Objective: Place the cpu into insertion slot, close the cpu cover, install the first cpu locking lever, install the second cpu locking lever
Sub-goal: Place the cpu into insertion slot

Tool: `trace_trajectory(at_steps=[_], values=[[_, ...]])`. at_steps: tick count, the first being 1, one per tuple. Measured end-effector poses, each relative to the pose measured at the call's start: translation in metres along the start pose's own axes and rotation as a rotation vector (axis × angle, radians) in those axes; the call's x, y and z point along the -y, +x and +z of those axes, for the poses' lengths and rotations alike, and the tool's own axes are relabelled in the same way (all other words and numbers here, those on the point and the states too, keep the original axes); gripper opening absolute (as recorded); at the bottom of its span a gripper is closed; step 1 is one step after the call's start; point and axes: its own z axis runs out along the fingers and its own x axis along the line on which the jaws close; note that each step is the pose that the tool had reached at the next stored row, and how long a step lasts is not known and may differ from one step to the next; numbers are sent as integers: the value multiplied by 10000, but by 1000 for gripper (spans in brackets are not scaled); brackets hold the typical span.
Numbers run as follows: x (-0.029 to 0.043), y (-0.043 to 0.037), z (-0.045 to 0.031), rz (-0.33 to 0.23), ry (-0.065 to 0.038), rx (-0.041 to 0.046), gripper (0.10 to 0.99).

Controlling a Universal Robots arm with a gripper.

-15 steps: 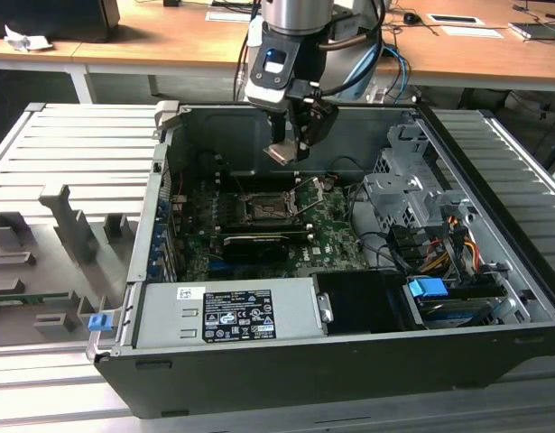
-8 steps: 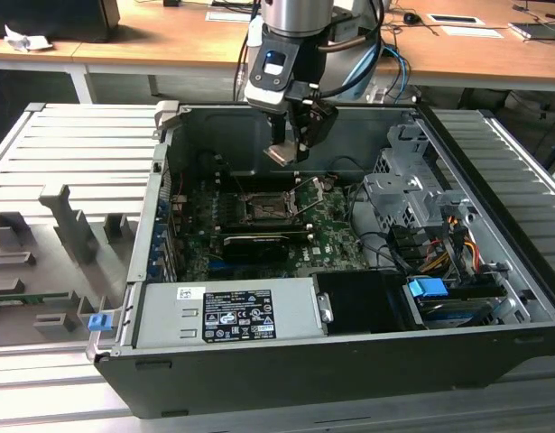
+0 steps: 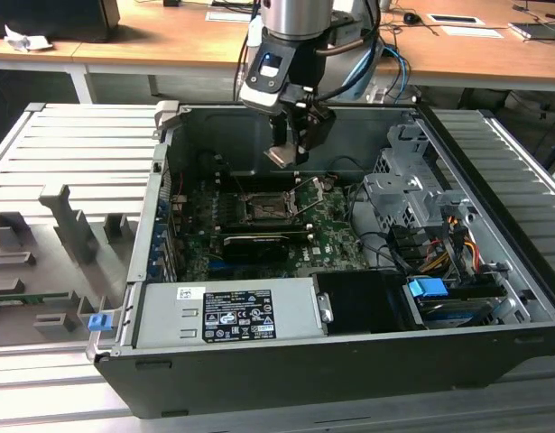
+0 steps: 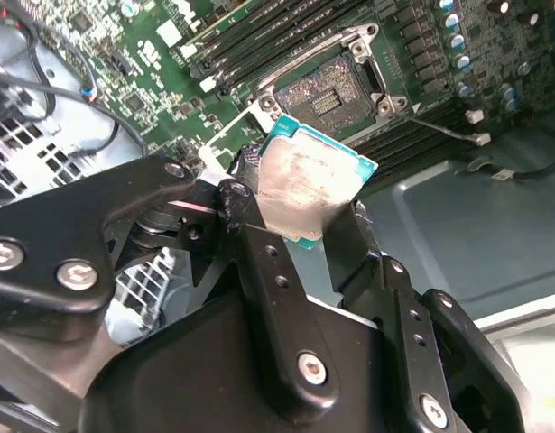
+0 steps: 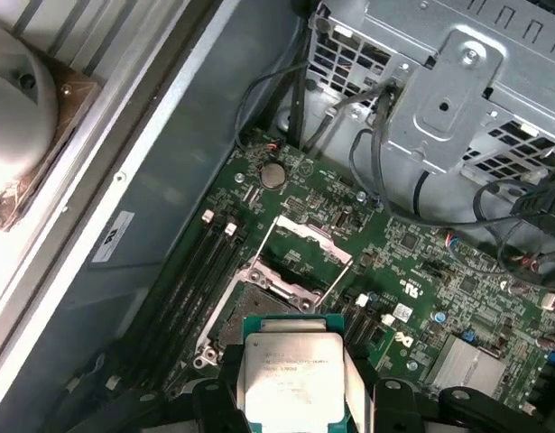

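Slatted metal bench (image 3: 69, 144) is carrying an open computer case (image 3: 286, 383). Gripper (image 4: 295, 212) is pinching the chip (image 4: 313, 185) by two opposite edges, holding it in the air above the board, near the empty socket (image 4: 331, 90); cover (image 5: 310, 236) is standing raised. Chip is probably light, stiff, smooth-topped and fragile underneath, so an edge hold is suiting it best.

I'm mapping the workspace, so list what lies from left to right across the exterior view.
Grey holders → small blue clip → cpu, clamped in the gripper → blue plug.
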Motion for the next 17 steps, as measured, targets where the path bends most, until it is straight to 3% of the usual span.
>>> trace_trajectory(at_steps=[1,4,17], values=[[1,0,16,329,-6,29,529],[6,1,33,563,-11,50,529],[13,-1,106,630,-14,47,529]])
